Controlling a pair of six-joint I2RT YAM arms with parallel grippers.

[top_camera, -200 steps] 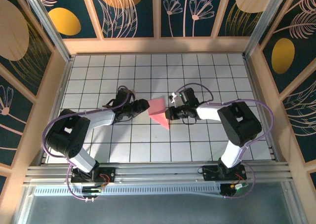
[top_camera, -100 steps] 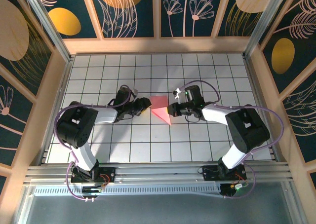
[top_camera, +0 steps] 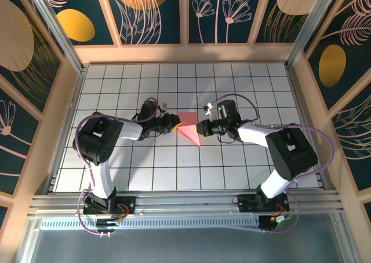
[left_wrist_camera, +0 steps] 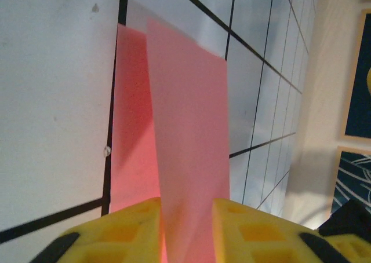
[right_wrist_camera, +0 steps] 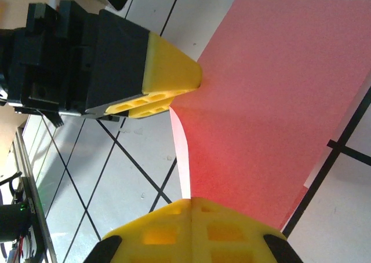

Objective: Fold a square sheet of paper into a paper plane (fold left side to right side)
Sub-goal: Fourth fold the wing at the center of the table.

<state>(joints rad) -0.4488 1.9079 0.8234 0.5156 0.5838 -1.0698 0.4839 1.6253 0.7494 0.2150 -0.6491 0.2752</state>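
square sheet of paper (top_camera: pixel 186 127) is caught at one edge and being caught at the opposite one. the left end effector (top_camera: pixel 175 123) has its yellow fingers (left_wrist_camera: pixel 124 228) still closing on the sheet's left edge; in the left wrist view a raised layer of the salmon-pink paper (left_wrist_camera: pixel 185 130) passes up between those fingers while a second layer lies flat on the white tiles. the right end effector (top_camera: pixel 200 128) is pressed shut, pinching the sheet's right edge, and in the right wrist view its yellow tips (right_wrist_camera: pixel 191 208) sit at the bottom with the paper (right_wrist_camera: pixel 278 101) spreading away from them toward the left end effector (right_wrist_camera: pixel 194 80) opposite. between the two, one loose edge curls up and shows a paler side. from above the sheet looks folded, a wedge with its point turned toward the near edge of the counter (top_camera: pixel 232 89), lying about at the counter's middle. the left arm (top_camera: pixel 95 144) reaches in from the near left corner and the right arm (top_camera: pixel 287 147) from the near right corner.
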